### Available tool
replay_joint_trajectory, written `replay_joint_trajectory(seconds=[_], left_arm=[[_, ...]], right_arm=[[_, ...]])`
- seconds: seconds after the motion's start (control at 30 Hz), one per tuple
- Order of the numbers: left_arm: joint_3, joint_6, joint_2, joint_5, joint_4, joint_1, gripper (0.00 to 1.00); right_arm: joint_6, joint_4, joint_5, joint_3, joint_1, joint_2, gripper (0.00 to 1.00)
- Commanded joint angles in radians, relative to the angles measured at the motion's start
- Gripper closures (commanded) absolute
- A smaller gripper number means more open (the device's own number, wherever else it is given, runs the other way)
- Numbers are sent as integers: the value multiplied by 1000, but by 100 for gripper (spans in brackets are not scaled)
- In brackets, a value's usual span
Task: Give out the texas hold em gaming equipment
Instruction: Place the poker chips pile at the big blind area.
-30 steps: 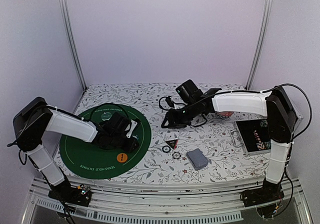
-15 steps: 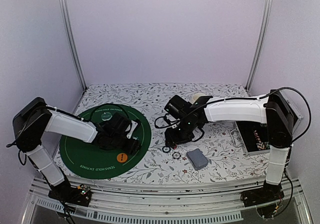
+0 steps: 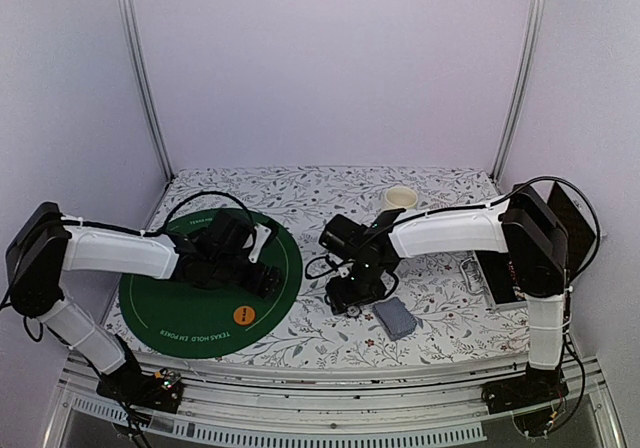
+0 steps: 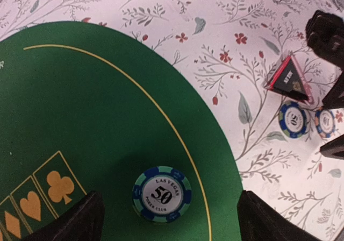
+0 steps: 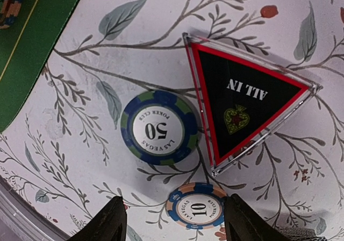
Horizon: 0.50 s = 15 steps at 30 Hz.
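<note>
In the left wrist view my left gripper (image 4: 169, 211) is open over the green mat (image 4: 80, 117), its fingers either side of a blue-green 50 chip (image 4: 162, 194) lying flat there. My right gripper (image 5: 174, 215) is open low over the floral cloth, straddling an orange-blue 10 chip (image 5: 195, 212). A second 50 chip (image 5: 159, 127) lies just beyond it, beside the black-and-red "ALL IN" triangular marker (image 5: 244, 98). The grey-blue card deck (image 3: 395, 318) lies right of the right gripper (image 3: 350, 293). The orange button (image 3: 243, 315) sits on the mat's near edge. The clear disc is not visible.
A cream mug (image 3: 398, 200) stands at the back behind the right arm. A black open case (image 3: 505, 278) lies at the right edge. The left gripper (image 3: 260, 276) is near the mat's right rim, close to the right gripper.
The right arm has swung from the back of the table forward and down onto the chips by the marker, uncovering the mug. The left arm has risen over the mat.
</note>
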Motion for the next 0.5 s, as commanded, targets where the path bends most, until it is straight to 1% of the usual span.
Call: replay_joint_trajectory(seconds=[0.0,0.2,0.27,0.3,0.4,0.47], left_arm=[[38,23,-46,13,-23,-7,12],[60,38,-47,17,-36,-8,12],[66,46,-49,22,-36,-13,13],[69,53,-51,24,-37,-15,13],[72,62,-65,32,-35,-21,13],[71,67,-77,33,-36,-21,13]], right_arm=[[13,-63,59,3,11,43,36],[11,-122,96,26,29,76,42],[7,-127,90,38,34,78,48],[6,-127,84,41,37,75,53],[7,-122,72,43,43,68,58],[4,-96,28,42,48,64,61]])
